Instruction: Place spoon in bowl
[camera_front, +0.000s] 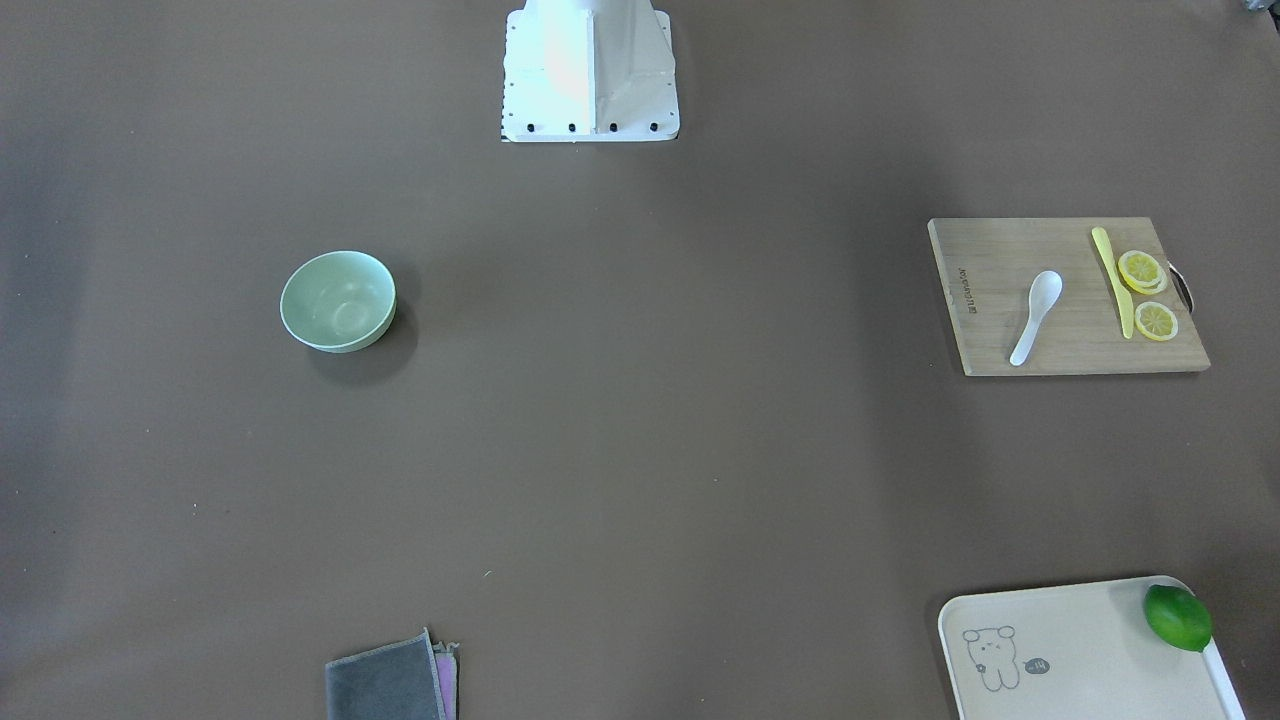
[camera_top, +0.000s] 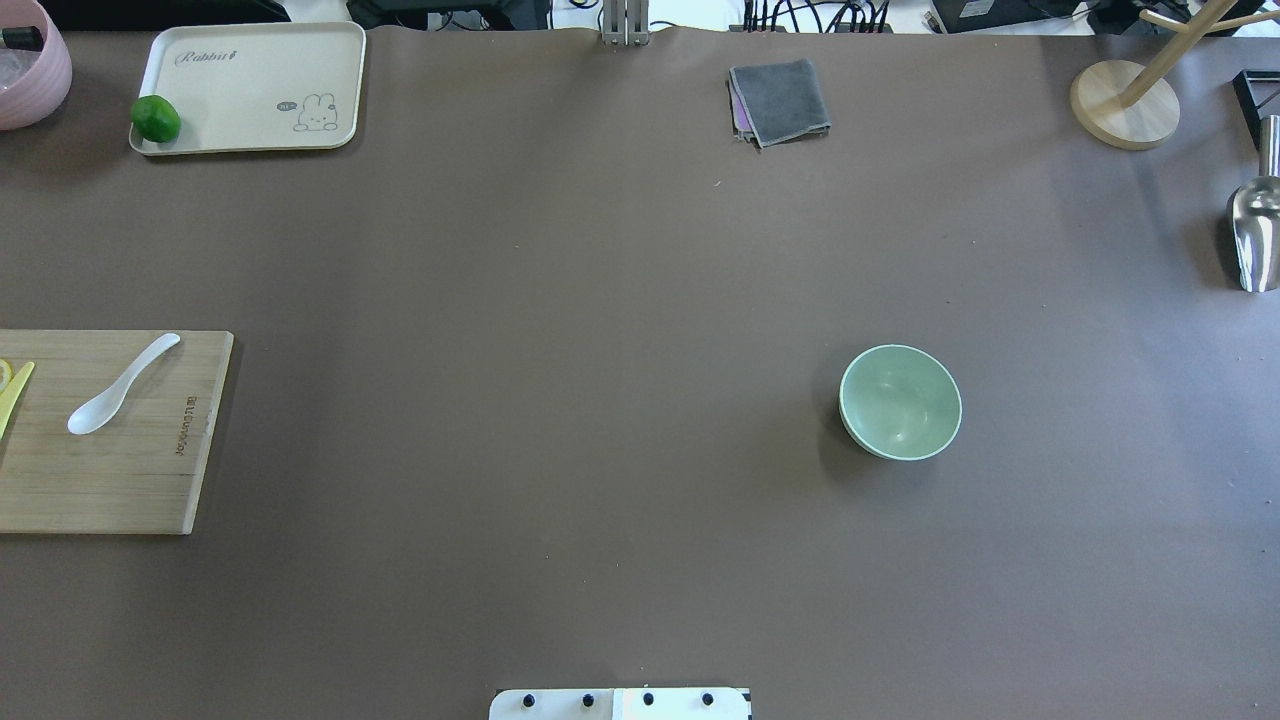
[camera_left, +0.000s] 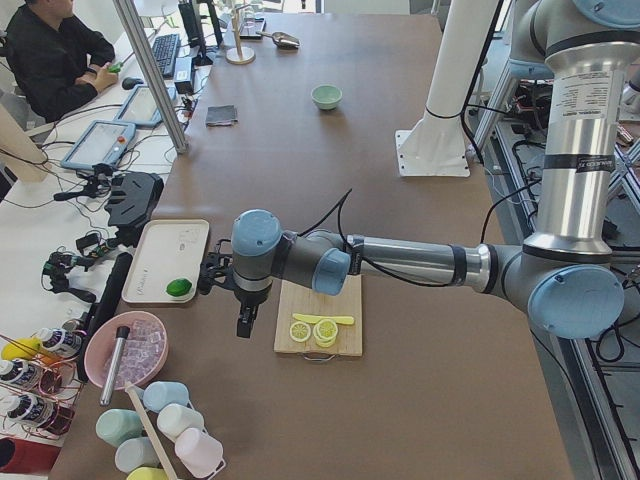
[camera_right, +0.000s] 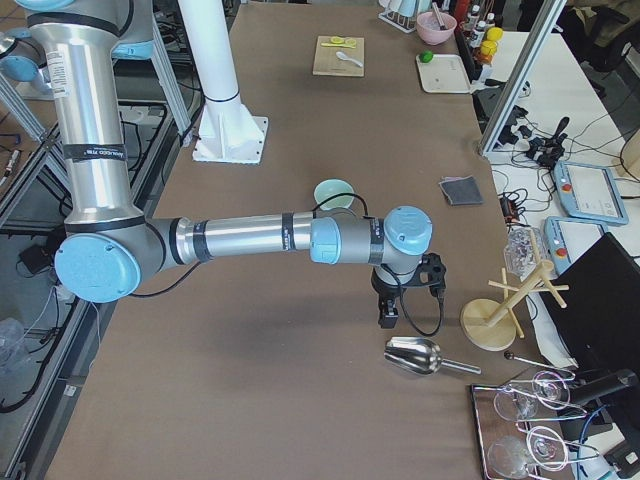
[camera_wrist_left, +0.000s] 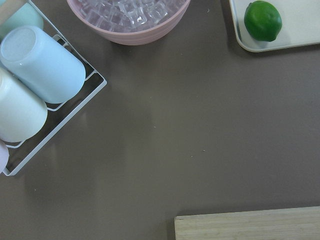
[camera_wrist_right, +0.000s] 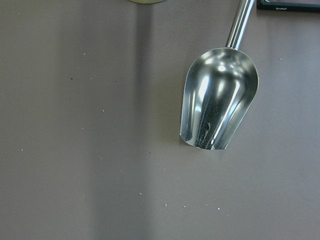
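Observation:
The white spoon (camera_front: 1036, 318) lies on a wooden cutting board (camera_front: 1000, 340), beside a yellow knife (camera_front: 1112, 282) and lemon slices. It also shows in the overhead view (camera_top: 120, 385), scoop toward the robot. The mint-green bowl (camera_front: 338, 300) stands empty on the brown table, far across from the board (camera_top: 900, 402). My left gripper (camera_left: 245, 322) hangs above the table just off the board's outer end, near the tray; I cannot tell if it is open. My right gripper (camera_right: 387, 318) hangs beyond the bowl (camera_right: 333, 192), near a metal scoop; I cannot tell its state either.
A cream tray (camera_top: 250, 90) holds a lime (camera_top: 155, 118). A pink bowl of ice (camera_wrist_left: 130, 20) and a rack of cups (camera_wrist_left: 40, 85) stand past the board. A grey cloth (camera_top: 780, 100), a wooden stand (camera_top: 1125, 105) and a metal scoop (camera_wrist_right: 220, 105) lie at the right side.

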